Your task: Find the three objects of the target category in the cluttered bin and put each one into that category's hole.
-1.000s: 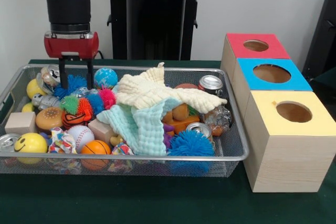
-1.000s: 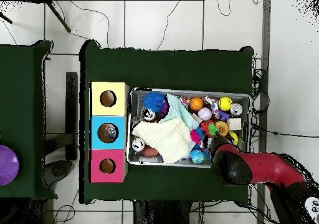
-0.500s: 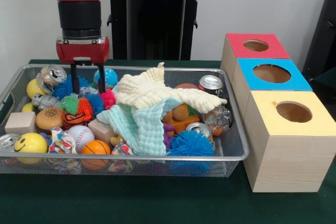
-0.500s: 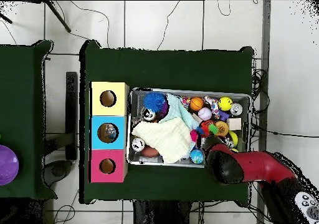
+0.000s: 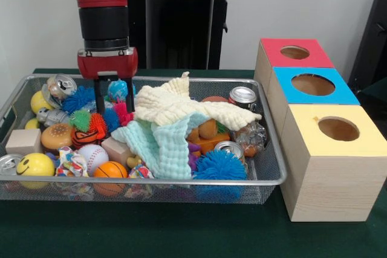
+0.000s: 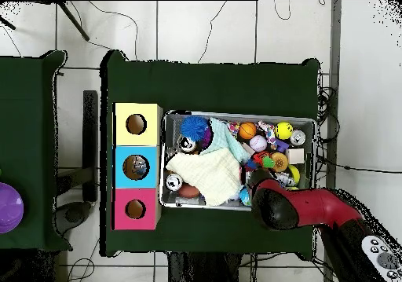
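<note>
From the front, the gripper [image 5: 113, 96] hangs low over the far left part of the wire-mesh bin [image 5: 266, 176]. Its two dark jaws stand apart and point straight down, and the blue globe ball [image 5: 117, 90] shows between them, above their tips. It does not seem to be the thing being targeted, though I cannot tell whether the jaws touch it; they hold nothing clear of the pile. The ball is round, so it offers no long axis to line up with. Room is tight: a blue spiky ball [image 5: 80, 98] lies just left of the jaws, a pink spiky ball [image 5: 124, 113] just nearer, and the cream cloth [image 5: 181, 106] crowds in from the right. The bin's far rim runs close behind. The three boxes stand well off to the right, the red-topped box [image 5: 294, 54] farthest, the blue-topped box [image 5: 312, 85] in the middle and the yellow-topped box [image 5: 337, 129] nearest.

From overhead, the red arm [image 6: 306, 208] covers the gripper and part of the ball, so the jaws cannot be read here. The arm's end sits over the bin's lower edge, right of the cloth, and the boxes line the bin's left side, so a carry would cross the cloth.
</note>
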